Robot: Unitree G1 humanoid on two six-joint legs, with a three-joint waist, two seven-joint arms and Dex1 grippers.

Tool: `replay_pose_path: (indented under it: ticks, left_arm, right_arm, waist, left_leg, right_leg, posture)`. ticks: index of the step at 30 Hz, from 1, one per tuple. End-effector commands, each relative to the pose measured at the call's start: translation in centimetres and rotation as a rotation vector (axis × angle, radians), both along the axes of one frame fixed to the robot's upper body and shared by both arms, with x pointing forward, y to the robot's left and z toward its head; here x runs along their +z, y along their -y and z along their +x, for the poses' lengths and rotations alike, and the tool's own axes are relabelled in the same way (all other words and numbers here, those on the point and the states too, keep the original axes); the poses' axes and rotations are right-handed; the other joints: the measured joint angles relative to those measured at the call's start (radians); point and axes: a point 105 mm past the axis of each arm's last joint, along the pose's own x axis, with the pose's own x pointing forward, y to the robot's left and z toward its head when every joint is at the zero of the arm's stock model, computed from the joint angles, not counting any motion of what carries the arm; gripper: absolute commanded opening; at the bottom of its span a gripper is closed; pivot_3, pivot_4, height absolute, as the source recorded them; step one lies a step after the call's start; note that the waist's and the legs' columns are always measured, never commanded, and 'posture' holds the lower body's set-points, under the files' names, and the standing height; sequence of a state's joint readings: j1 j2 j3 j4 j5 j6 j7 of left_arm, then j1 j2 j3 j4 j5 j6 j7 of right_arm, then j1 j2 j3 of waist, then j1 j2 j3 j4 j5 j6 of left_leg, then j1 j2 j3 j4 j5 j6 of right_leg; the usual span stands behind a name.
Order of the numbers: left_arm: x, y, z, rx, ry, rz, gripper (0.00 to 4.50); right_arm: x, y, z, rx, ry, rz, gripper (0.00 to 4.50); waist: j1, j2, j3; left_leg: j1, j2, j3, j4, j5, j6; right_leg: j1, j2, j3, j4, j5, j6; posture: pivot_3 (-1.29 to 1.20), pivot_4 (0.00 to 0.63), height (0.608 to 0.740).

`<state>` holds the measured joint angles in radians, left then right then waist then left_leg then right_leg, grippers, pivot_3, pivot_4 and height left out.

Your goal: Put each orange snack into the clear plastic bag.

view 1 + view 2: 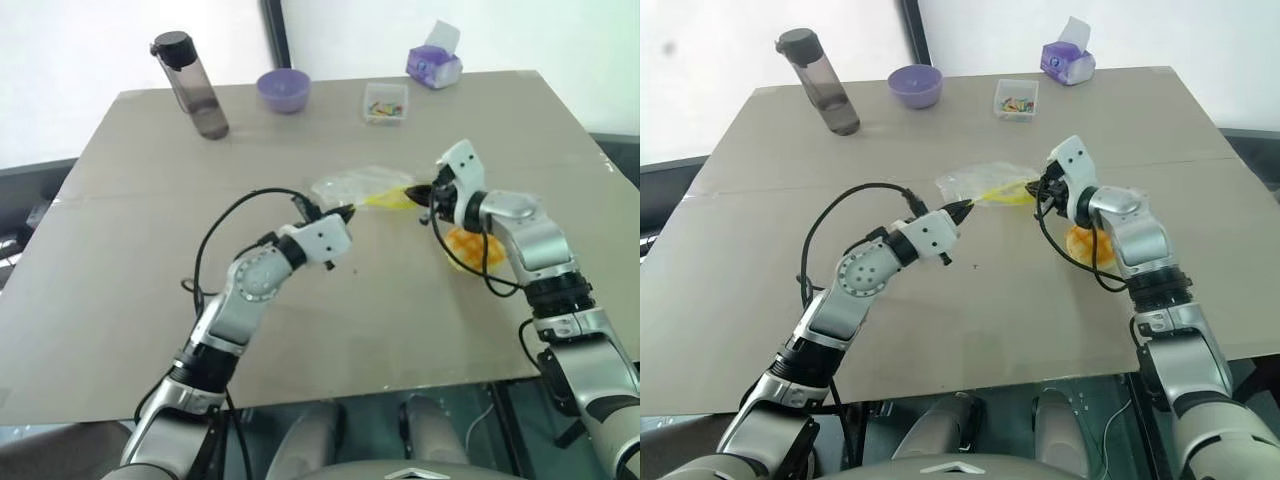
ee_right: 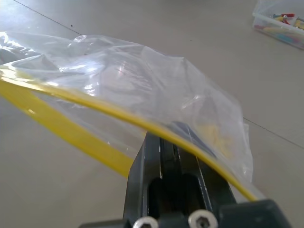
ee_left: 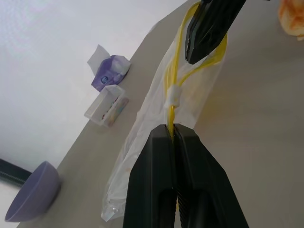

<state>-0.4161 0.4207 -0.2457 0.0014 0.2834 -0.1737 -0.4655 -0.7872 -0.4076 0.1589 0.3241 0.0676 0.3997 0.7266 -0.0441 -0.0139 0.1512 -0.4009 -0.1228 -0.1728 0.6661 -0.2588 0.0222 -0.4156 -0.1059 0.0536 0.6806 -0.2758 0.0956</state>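
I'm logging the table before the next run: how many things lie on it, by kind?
Orange snack: 1
Clear plastic bag: 1
Dark water bottle: 1
Purple bowl: 1
Small clear box of coloured bits: 1
Purple tissue pack: 1
Total: 6

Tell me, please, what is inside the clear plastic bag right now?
Nothing visible inside the clear plastic bag; its far folds hide little. The orange snack lies outside, partly covered by the right arm.
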Motion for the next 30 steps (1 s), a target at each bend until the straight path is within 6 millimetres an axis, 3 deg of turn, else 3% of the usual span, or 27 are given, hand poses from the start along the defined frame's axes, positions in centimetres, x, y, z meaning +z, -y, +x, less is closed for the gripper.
replay_pose_path:
  ticks: [1,3,7,8,9,16,23,30]
  left_arm:
    - [0.8,0.9,-1.1,-0.053,0.034,-0.016,0.0]
    - [0.8,0.8,-1.1,-0.043,0.024,-0.031,0.0]
    - [0.6,1.0,-0.6,-0.002,-0.014,-0.065,0.0]
    - [0.5,1.1,-0.5,0.009,-0.025,-0.08,0.0]
    - [0.5,1.1,-0.4,0.025,-0.037,-0.097,0.0]
    - [0.2,0.6,0.9,0.131,-0.06,-0.106,0.0]
    - [-0.1,0.3,1.3,0.16,-0.078,-0.105,0.0]
    - [0.0,0.3,1.5,0.161,-0.077,-0.114,0.0]
  right_arm:
    - [1.5,-1.4,0.2,0.042,0.151,-0.11,0.53]
    - [1.2,-1.5,0.4,0.051,0.214,-0.19,1.25]
    - [1.1,-2.6,0.0,0.1,0.339,-0.257,3.3]
    - [1.2,-2.9,-0.2,0.122,0.37,-0.274,4.07]
    - [1.2,-3.3,-0.6,0.169,0.418,-0.312,4.44]
    - [0.8,-2.8,-2.3,0.255,0.451,-0.337,4.44]
    - [3.3,-1.3,-5.8,0.259,0.398,-0.188,4.44]
    - [3.2,6.3,-6.2,-0.052,0.167,0.068,4.44]
  waist:
    - [-0.001,0.0,0.0]
    - [0.0,0.0,0.0]
    - [0.001,0.0,0.0]
    - [0.001,0.0,0.0]
    - [0.001,0.0,0.0]
    - [0.002,0.0,0.0]
    - [0.005,0.0,0.0]
    - [0.024,0.0,0.0]
  left_leg:
    - [0.0,0.0,0.0,0.0,0.0,0.0]
    - [0.0,0.0,0.0,0.0,0.0,0.0]
    - [0.0,0.0,0.0,0.0,0.0,0.0]
    - [0.0,0.0,0.0,0.0,0.0,0.0]
    - [0.0,0.0,0.0,0.0,0.0,0.0]
    - [0.0,0.0,0.0,0.0,0.0,0.0]
    - [0.0,0.0,0.0,0.0,0.0,0.0]
    - [0.001,0.0,-0.001,0.001,0.0,0.0]
  right_leg:
    - [0.0,0.0,0.0,0.0,0.0,0.0]
    - [0.0,0.0,0.0,0.0,0.0,0.0]
    - [0.0,0.0,0.0,0.0,0.0,0.0]
    - [0.0,0.0,0.0,0.0,0.0,0.0]
    - [0.0,0.0,0.0,0.0,0.0,0.0]
    - [0.0,0.001,0.0,0.0,0.0,0.0]
    - [0.0,0.001,0.0,0.0,0.0,0.0]
    - [0.002,0.0,-0.001,-0.001,0.0,0.0]
  posture:
    - [0.0,0.15,0.74]
    - [0.0,0.15,0.74]
    - [0.0,0.15,0.74]
    - [0.0,0.15,0.74]
    - [0.0,0.15,0.74]
    - [0.0,0.15,0.74]
    - [0.0,0.15,0.74]
    - [0.0,0.15,0.74]
